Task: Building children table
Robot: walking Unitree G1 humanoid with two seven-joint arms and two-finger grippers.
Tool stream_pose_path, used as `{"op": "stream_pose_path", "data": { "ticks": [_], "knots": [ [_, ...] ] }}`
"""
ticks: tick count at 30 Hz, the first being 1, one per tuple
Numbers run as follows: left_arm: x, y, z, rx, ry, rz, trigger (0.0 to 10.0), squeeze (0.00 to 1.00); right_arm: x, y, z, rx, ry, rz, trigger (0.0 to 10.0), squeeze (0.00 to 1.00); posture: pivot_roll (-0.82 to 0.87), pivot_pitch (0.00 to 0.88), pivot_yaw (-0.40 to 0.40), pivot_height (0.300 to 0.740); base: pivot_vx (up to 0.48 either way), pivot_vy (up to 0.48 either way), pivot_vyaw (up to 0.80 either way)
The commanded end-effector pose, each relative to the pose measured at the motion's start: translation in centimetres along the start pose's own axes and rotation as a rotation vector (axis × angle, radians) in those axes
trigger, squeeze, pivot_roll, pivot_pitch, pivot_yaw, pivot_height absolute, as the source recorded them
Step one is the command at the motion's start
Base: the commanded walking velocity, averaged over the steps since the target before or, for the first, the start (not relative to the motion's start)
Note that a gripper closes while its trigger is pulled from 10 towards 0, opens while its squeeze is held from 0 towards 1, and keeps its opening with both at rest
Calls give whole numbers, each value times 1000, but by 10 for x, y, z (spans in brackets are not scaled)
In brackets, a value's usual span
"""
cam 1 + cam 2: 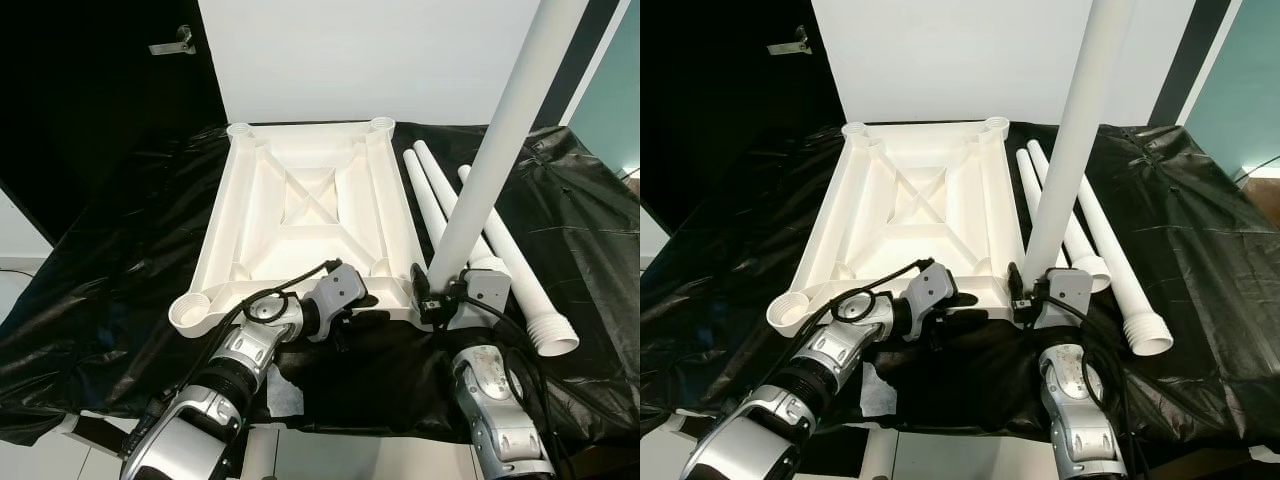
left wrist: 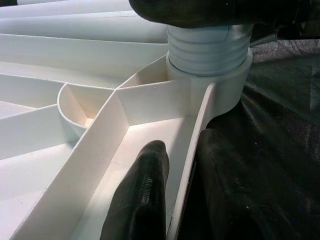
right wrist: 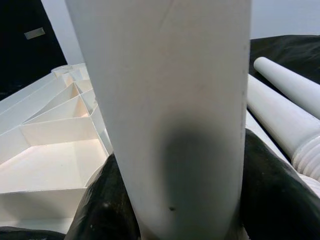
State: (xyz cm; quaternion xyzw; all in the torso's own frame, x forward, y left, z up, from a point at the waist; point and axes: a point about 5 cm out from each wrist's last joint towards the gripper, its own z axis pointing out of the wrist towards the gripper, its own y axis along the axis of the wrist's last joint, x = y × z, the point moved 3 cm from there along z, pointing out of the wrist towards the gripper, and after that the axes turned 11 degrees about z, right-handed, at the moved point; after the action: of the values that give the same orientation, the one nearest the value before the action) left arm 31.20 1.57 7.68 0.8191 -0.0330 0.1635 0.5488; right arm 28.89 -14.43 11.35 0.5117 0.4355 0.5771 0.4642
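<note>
A white plastic table top [image 1: 300,200] lies upside down on a black sheet [image 1: 120,260]. A white leg [image 1: 500,140] stands upright in its near right corner socket, threaded end [image 2: 207,50] seated in the ring. My right gripper [image 1: 445,290] is shut on this leg just above the socket, its fingers [image 3: 105,205] on either side of the tube. My left gripper [image 1: 345,315] is shut on the table top's near rim, one finger [image 2: 142,195] inside the wall and one outside. Loose legs [image 1: 520,270] lie to the right of the table top.
The near left socket [image 1: 190,312] and both far sockets [image 1: 240,130] stand open. A dark door with a metal handle [image 1: 175,42] is at the back left, a white wall behind. The sheet's front edge runs just before my arms.
</note>
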Motion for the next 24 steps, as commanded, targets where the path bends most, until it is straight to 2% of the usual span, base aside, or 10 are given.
{"op": "stream_pose_path", "data": {
  "ticks": [1,2,9,10,11,13,16,21,22,24],
  "knots": [
    [-34,-31,1,95,-135,-87,10000,0,-12,-15,-4,77,-49,-24,10000,0,-73,0,19,740,0,0,0],
    [-34,-30,2,92,-138,-86,10000,0,-10,-12,-4,71,-4,-48,10000,1000,-76,0,20,740,0,0,0],
    [-34,-29,3,91,-138,-87,10000,0,-7,-7,-5,79,143,-86,10000,1000,-81,0,17,740,0,0,0],
    [-34,-30,2,93,-136,-89,10000,0,-8,-1,-3,71,216,-124,10000,0,-87,2,15,740,0,0,0],
    [-34,-30,2,93,-136,-89,10000,0,-8,-1,-3,71,216,-124,10000,0,-87,2,15,740,0,0,0],
    [-36,-32,3,97,-138,-94,10000,0,-9,17,5,76,409,-224,10000,0,-92,0,11,740,0,0,0],
    [-36,-31,4,96,-139,-95,10000,0,-9,20,7,81,440,-239,10000,0,-92,0,11,740,0,0,0],
    [-37,-27,8,85,-141,-94,10000,0,-10,19,8,104,527,-335,10000,0,-96,0,7,740,0,0,0],
    [-36,-27,9,84,-139,-92,10000,0,-9,14,4,133,573,-345,0,0,-93,1,5,740,0,0,0],
    [-36,-27,9,85,-138,-91,10000,0,-8,11,1,153,603,-344,0,0,-93,1,5,740,0,0,0]
  ]
}}
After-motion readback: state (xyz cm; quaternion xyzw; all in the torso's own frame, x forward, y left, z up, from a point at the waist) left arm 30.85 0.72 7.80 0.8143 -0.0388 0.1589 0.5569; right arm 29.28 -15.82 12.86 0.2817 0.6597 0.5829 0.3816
